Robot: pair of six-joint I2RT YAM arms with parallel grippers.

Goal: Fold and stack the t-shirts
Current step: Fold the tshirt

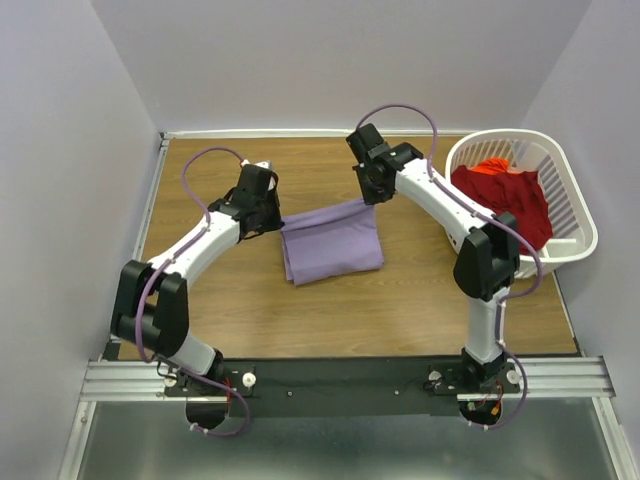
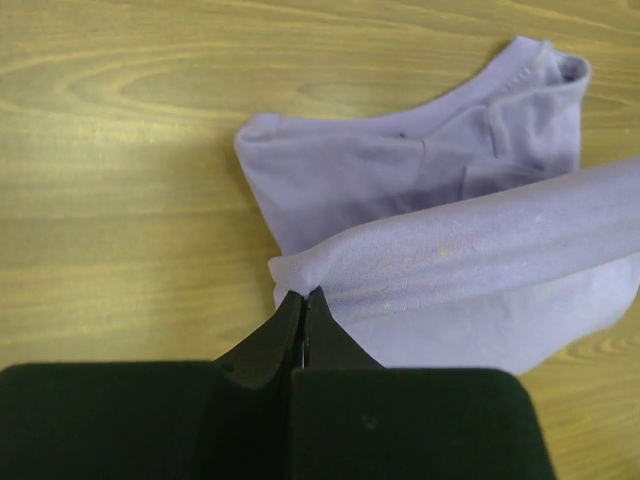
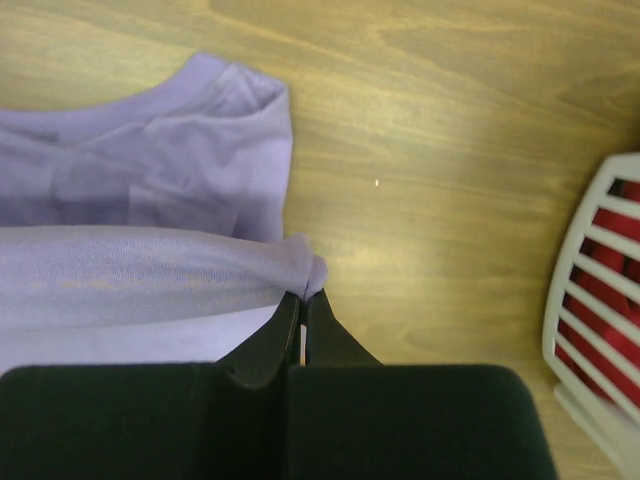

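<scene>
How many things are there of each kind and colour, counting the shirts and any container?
lavender t-shirt: 1
red t-shirt: 1
orange t-shirt: 1
white laundry basket: 1
Total: 4
</scene>
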